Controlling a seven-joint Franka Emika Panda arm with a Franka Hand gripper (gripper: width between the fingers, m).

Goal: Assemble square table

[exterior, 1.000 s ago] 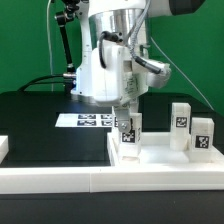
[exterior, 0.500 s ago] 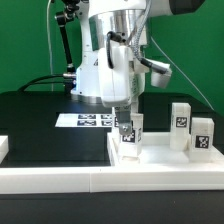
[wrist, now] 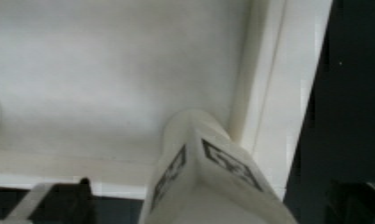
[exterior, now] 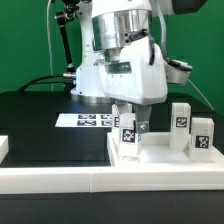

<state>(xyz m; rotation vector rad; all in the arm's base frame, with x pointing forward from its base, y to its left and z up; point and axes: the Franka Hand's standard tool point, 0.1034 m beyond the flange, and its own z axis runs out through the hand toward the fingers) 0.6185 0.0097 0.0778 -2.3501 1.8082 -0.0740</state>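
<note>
Hovering with jaws apart: gripper [exterior: 131,118] over small white tagged leg post [exterior: 129,135]; revealing white tray rim [wrist: 269,90] in wrist view.

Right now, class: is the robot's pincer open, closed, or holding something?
Pincer: open, holding nothing; it stands around the small white tagged leg post on the white square plastic tabletop.

I see a white plastic square tray top [exterior: 165,160] on the black tabletop [exterior: 40,115], white leg posts [exterior: 129,133] bearing black-and-white square tags, green backdrop [exterior: 25,40] behind.
</note>
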